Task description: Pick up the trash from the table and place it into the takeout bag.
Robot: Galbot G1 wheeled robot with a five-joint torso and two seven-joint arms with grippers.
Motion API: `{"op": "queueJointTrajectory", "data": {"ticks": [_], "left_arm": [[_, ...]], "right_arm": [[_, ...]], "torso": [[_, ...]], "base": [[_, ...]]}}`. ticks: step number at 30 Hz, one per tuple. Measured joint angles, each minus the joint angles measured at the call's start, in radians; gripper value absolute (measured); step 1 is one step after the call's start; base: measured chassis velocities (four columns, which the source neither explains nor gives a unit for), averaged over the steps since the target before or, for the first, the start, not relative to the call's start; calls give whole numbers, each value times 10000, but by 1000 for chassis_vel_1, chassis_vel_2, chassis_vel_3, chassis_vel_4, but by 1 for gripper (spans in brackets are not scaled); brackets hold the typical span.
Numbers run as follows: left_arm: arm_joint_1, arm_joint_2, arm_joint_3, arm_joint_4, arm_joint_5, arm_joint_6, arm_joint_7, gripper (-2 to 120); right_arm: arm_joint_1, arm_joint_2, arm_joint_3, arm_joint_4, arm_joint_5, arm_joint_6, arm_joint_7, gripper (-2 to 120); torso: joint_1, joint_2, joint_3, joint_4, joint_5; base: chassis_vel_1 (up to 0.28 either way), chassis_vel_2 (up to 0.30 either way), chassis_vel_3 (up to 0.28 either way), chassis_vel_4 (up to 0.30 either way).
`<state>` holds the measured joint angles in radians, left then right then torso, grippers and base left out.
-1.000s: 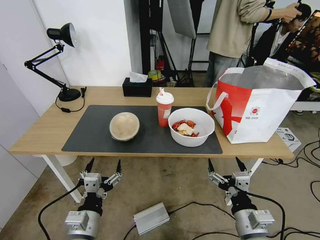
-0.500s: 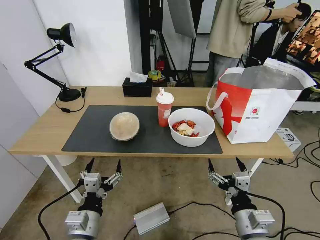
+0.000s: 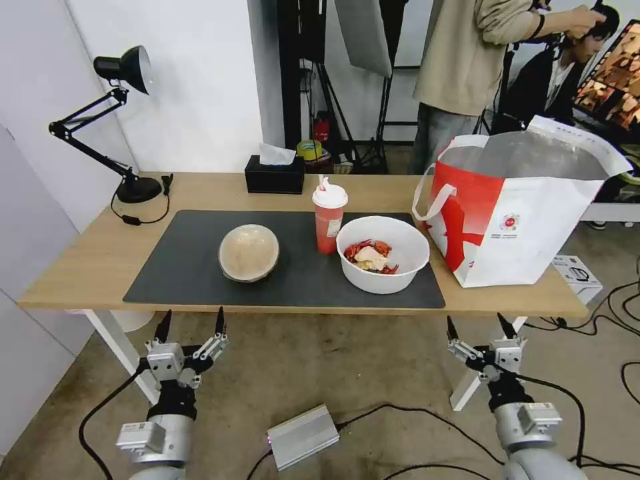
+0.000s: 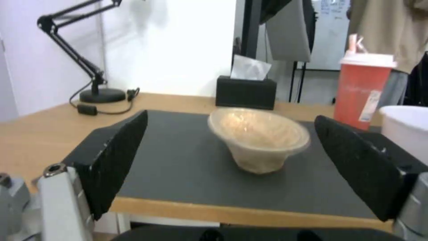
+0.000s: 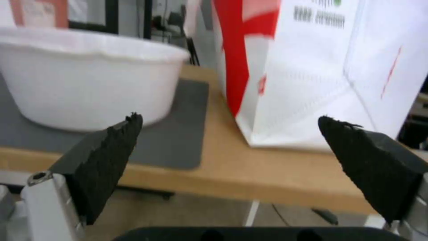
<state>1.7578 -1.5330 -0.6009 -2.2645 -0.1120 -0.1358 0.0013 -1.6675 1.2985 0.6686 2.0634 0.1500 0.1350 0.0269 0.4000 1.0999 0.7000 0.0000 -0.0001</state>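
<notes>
In front of table: L gripper, R gripper, fingers apart.

You see the left gripper and right gripper with black pointed fingers on silver metal blocks. Black cables run from the grey cylindrical wrists.

takeout bag: top cut off, print blurred | white bowl: contents hidden, perhaps scraps

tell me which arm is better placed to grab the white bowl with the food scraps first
Right, most likely. The right gripper is held open in front of the table edge, nearer the white bowl, with the takeout bag on that same side. The left gripper, also open, faces the beige bowl.
</notes>
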Motion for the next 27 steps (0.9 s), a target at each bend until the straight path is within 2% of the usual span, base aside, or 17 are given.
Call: {"op": "queueJointTrajectory", "data": {"ticks": [5, 13, 27], "left_arm": [[302, 38, 2, -612, 85, 163, 120, 100], [586, 56, 29, -1111, 137, 195, 223, 100], [347, 253, 16, -790, -96, -43, 413, 100]], "right_arm": [[-269, -77, 55, 817, -123, -138, -24, 100], [-663, -73, 142, 1881, -217, -494, -53, 100], [-1030, -307, 352, 2958, -467, -890, -486, 100]], "torso": [[0, 0, 0, 0, 1], [0, 0, -1, 0, 1], [0, 1, 0, 0, 1]], "base": [[0, 0, 0, 0], [0, 0, 0, 0], [0, 0, 0, 0]]}}
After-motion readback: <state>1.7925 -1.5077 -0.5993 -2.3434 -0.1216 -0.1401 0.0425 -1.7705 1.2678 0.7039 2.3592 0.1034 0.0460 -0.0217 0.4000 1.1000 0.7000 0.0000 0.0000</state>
